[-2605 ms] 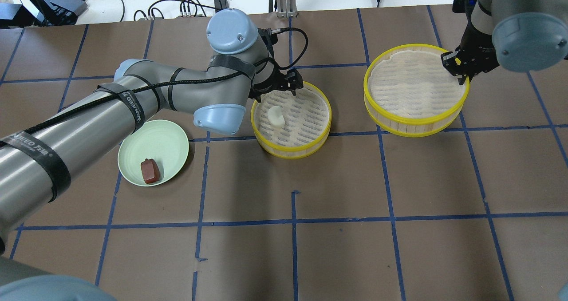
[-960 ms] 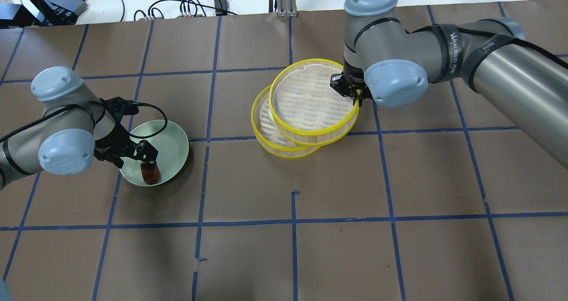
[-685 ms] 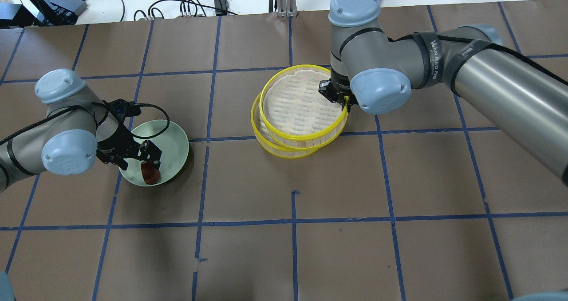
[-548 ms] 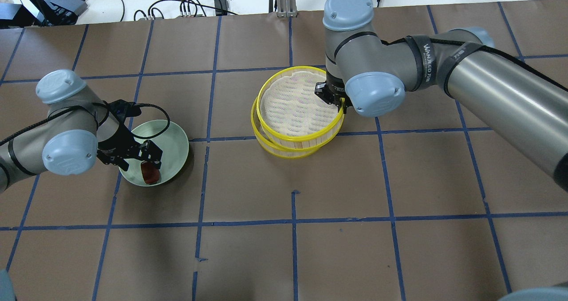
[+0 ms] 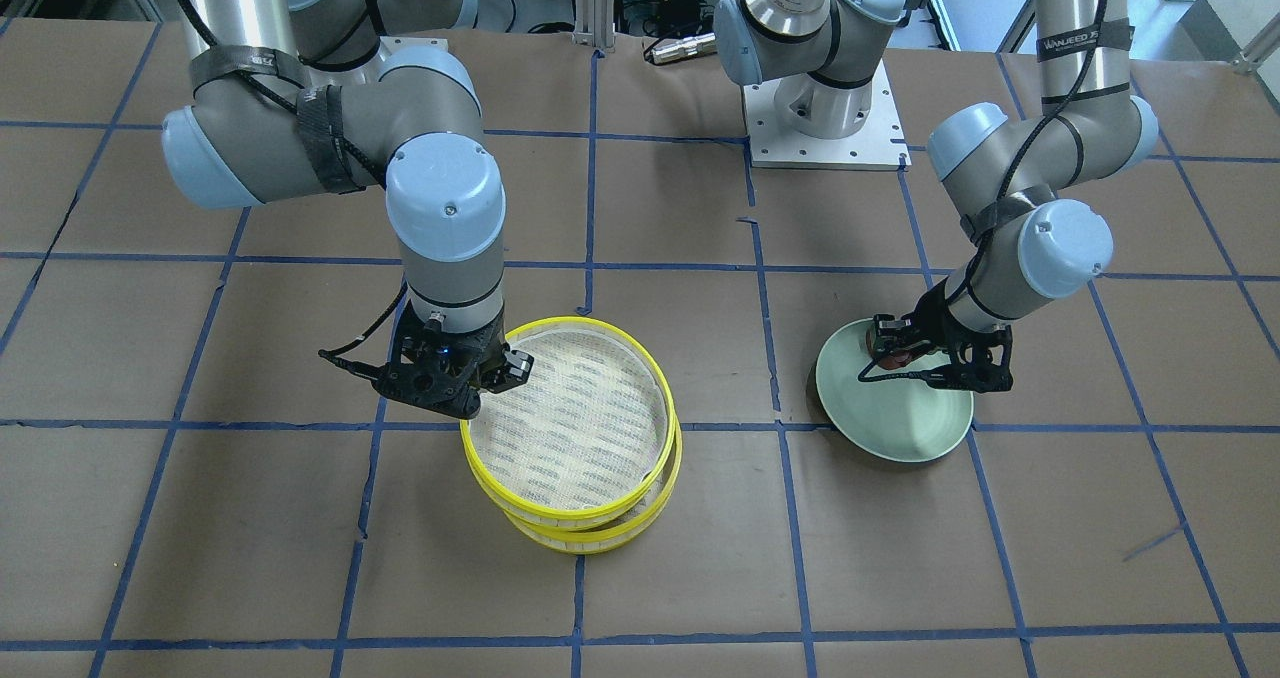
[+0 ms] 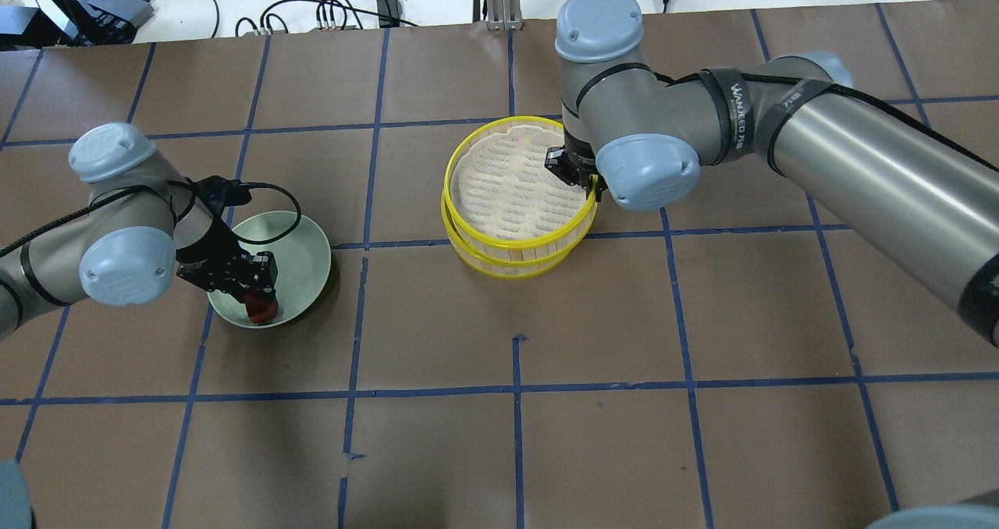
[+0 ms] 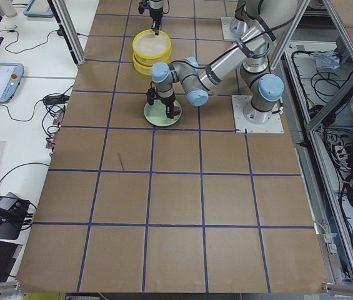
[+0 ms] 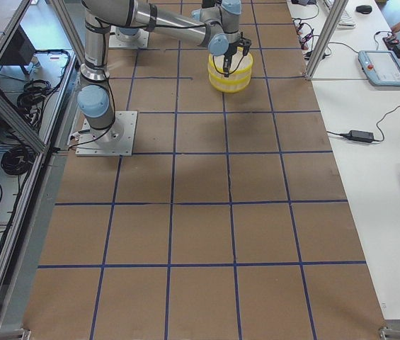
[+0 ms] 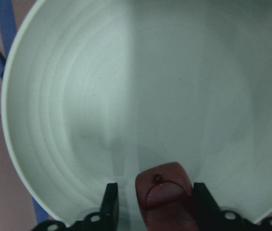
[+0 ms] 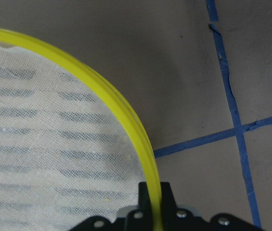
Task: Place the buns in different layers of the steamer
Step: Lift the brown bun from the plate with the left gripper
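Note:
The steamer's upper tray (image 6: 499,186) has a yellow rim and sits almost squarely over the lower tray (image 6: 507,270). My right gripper (image 6: 584,184) is shut on the upper tray's rim (image 10: 140,139) at its right side. The cream-white bun is hidden under that tray. The reddish-brown bun (image 6: 259,310) lies at the near edge of the pale green plate (image 6: 304,240). My left gripper (image 9: 156,207) is open and low over the plate. One finger (image 9: 110,202) stands on each side of the bun (image 9: 167,190), with a small gap on one side.
Cables and power boxes (image 6: 335,6) lie beyond the table's far edge. The robot's base plate (image 5: 825,123) is at the near side. Blue tape lines cross the brown table. The two arms are well apart.
My right arm carried the upper tray left, over the tray with the white bun, covering the bun. My left arm moved to the plate, lowered around the red bun, and its fingers narrowed.

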`<move>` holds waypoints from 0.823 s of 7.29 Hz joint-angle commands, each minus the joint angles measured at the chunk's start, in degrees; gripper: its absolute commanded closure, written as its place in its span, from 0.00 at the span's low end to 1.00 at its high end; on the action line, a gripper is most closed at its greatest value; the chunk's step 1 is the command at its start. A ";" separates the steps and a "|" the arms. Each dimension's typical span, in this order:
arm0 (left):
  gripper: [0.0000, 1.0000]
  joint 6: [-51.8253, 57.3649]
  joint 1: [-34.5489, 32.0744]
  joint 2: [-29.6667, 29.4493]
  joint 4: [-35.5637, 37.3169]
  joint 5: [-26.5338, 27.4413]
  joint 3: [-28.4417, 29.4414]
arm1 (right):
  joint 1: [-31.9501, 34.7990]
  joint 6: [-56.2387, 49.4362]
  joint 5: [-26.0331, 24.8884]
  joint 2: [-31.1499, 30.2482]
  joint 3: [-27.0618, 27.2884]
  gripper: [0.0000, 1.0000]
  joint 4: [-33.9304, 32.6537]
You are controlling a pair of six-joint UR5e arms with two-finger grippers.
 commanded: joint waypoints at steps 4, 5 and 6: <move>0.98 -0.60 -8.84 6.37 -13.61 0.28 19.55 | 0.36 0.36 0.47 0.19 -0.20 0.92 -0.56; 0.99 -0.51 -10.26 8.65 -20.65 0.80 24.22 | 0.36 0.45 0.56 0.27 -0.20 0.92 -0.65; 0.99 -0.86 -10.53 8.76 -22.03 0.02 25.31 | 0.36 0.45 0.56 0.80 -0.11 0.92 -1.78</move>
